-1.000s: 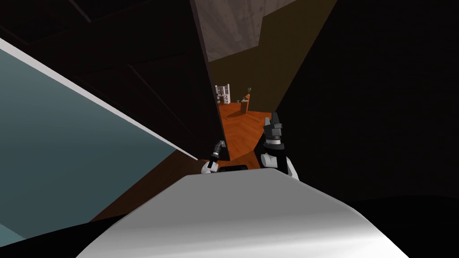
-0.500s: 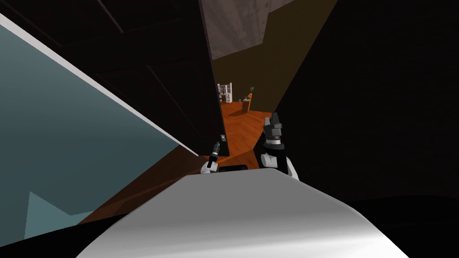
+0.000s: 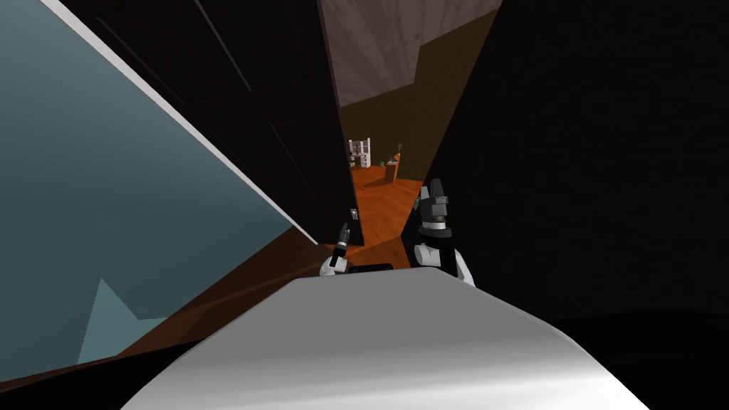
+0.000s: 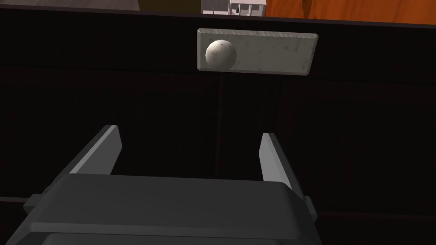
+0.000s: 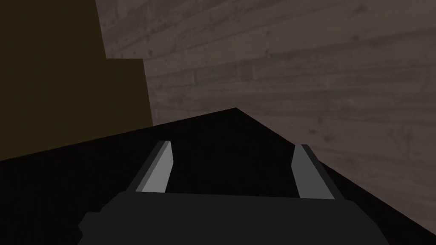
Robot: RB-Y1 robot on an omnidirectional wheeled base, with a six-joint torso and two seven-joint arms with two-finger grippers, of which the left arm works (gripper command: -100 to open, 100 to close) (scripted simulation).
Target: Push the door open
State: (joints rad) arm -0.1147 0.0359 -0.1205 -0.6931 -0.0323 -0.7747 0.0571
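Dark door (image 3: 285, 128) ajar just ahead, left hand (image 4: 190, 134) facing its panel near the round knob (image 4: 220, 54).
The left hand's fingers (image 4: 106, 146) stand wide and empty; I cannot tell whether they touch the panel. Press flat near the free edge, beside the grey knob plate (image 4: 272, 53), pushing steadily. The right hand (image 3: 434, 188), also wide and empty, is raised by the gap. No writing is legible.

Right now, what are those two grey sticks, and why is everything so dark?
This is a two-armed robot with three cameras: one on its head looking down, one on each hand. The grey sticks are the fingers of its left gripper, open, holding nothing. The dark thing is a door, with a round knob on a grey plate. From the head, the door stands ajar, with orange floor beyond. The right gripper, also open, hangs beside the gap.
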